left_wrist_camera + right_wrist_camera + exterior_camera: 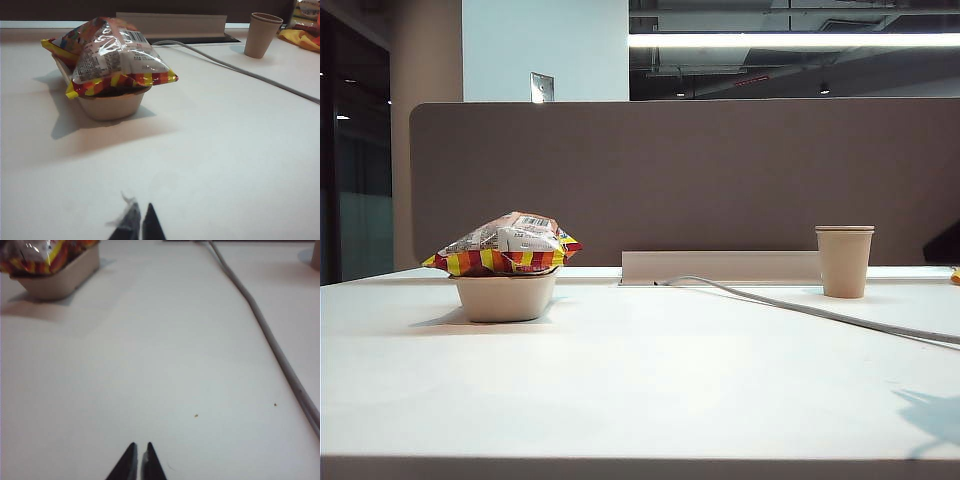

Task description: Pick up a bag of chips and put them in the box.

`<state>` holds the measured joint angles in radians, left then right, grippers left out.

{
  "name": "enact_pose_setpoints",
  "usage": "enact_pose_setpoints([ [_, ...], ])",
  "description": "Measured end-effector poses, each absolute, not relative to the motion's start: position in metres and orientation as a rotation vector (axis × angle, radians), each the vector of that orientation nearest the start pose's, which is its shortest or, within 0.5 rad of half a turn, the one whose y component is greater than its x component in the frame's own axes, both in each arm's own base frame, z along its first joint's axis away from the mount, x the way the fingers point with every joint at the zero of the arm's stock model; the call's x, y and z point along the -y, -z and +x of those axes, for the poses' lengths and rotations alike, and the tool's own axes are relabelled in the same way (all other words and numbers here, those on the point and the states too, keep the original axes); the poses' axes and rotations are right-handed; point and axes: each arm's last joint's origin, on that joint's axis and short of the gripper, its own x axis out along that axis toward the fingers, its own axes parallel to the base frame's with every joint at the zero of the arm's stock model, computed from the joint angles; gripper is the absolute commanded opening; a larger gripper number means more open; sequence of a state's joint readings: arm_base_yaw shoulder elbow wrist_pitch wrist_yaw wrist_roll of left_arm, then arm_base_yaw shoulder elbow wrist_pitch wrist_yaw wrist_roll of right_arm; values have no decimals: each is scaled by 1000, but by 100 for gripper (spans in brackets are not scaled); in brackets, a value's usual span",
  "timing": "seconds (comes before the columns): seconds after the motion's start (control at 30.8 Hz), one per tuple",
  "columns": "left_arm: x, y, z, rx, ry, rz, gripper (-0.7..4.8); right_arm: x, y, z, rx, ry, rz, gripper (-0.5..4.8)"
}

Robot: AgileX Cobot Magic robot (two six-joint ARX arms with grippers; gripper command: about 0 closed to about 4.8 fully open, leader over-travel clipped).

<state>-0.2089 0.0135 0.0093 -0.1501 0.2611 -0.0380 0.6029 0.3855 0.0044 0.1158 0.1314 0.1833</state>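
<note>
The bag of chips [508, 245] lies across the top of the beige box [506, 298] at the left of the table, its striped ends overhanging both sides. From the left wrist, the bag [111, 55] rests on the box [111, 104], well ahead of my left gripper [140, 209], which is shut with nothing held. My right gripper [140, 446] is shut and empty over bare table, with the box [60, 277] and a corner of the bag [35, 255] far off. Neither gripper shows in the exterior view.
A beige paper cup [844, 260] stands at the back right. A grey cable [820, 310] runs from a white trunking strip [720, 266] across the table to the right. A grey partition [680, 170] closes the back. More snack bags [305, 25] lie beyond the cup.
</note>
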Motion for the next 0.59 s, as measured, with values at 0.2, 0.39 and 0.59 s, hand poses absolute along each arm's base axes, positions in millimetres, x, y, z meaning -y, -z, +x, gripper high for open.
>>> enact_pose_setpoints([
  [0.2, 27, -151, 92, -165, 466, -41, 18, -55, -150, 101, -212, -384, 120, 26],
  [0.39, 27, -151, 92, -165, 466, -41, 18, -43, -158, 102, -119, -293, 155, 26],
  [0.59, 27, -151, 92, -165, 466, -41, 18, -33, -164, 101, -52, -216, 175, 26],
])
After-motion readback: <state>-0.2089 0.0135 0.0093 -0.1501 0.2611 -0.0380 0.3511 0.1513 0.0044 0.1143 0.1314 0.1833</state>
